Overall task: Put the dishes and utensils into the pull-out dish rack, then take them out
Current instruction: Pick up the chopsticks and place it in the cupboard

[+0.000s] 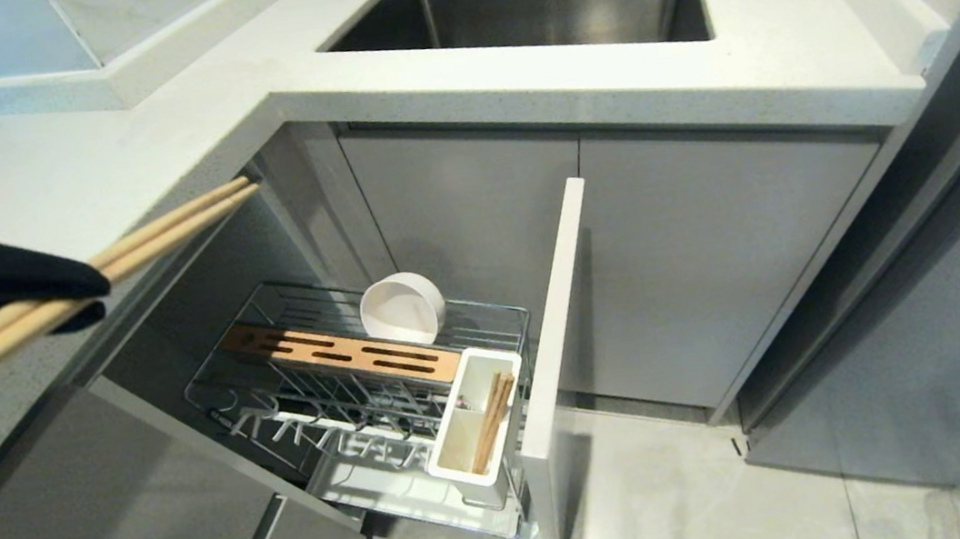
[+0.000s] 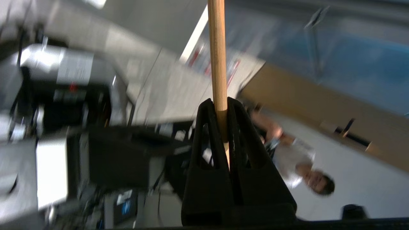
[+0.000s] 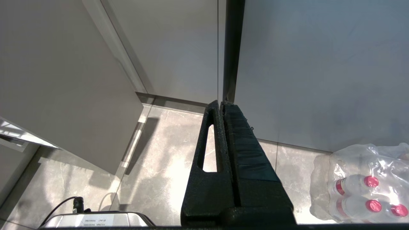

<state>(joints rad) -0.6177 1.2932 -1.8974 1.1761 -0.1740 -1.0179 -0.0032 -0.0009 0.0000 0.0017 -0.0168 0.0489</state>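
In the head view the left hand [image 1: 80,296], over the worktop [image 1: 110,168], is clenched on a pair of chopsticks [image 1: 172,225]. Their long axis slants up toward the sink [image 1: 521,3], the far ends well above the pull-out dish rack [image 1: 349,395], where the cream bowl [image 1: 402,308] leans. The left wrist view shows the chopsticks [image 2: 217,57] running straight out past the fingertips. The right wrist view shows the right hand [image 3: 222,105] closed and empty over the floor [image 3: 166,153].

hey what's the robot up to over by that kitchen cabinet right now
The left gripper is shut on a pair of chopsticks, held over the counter beside the pull-out dish rack. In the rack, the white bowl rests on edge and more chopsticks stand in the cutlery caddy. The right gripper hangs shut and empty near the floor.
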